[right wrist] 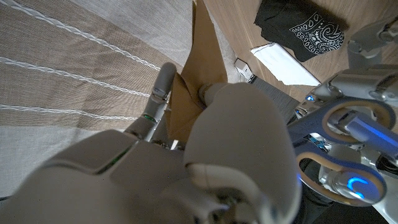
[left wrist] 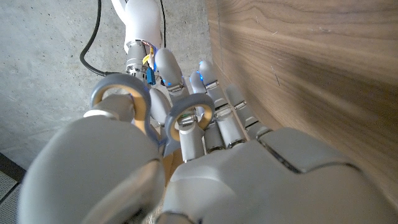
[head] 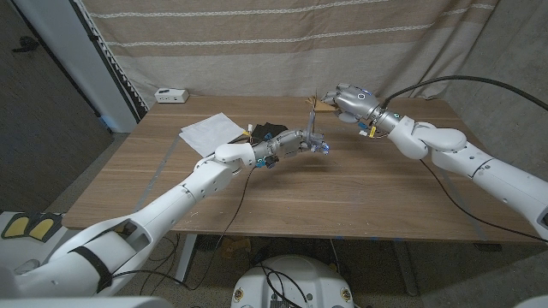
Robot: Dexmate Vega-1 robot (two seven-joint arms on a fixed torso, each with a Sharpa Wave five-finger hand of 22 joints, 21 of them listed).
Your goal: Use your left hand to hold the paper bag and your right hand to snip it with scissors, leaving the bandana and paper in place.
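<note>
Paper bag is pinched in the right hand above the table. Scissors sit in the left hand, fingers through the handles.

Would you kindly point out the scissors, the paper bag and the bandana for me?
scissors (left wrist: pixel 186 121): left wrist view, on a grey handle loop.
paper bag (right wrist: pixel 202 62): right wrist view, on its brown face.
bandana (right wrist: pixel 305 31): right wrist view, on the black patterned cloth.
</note>
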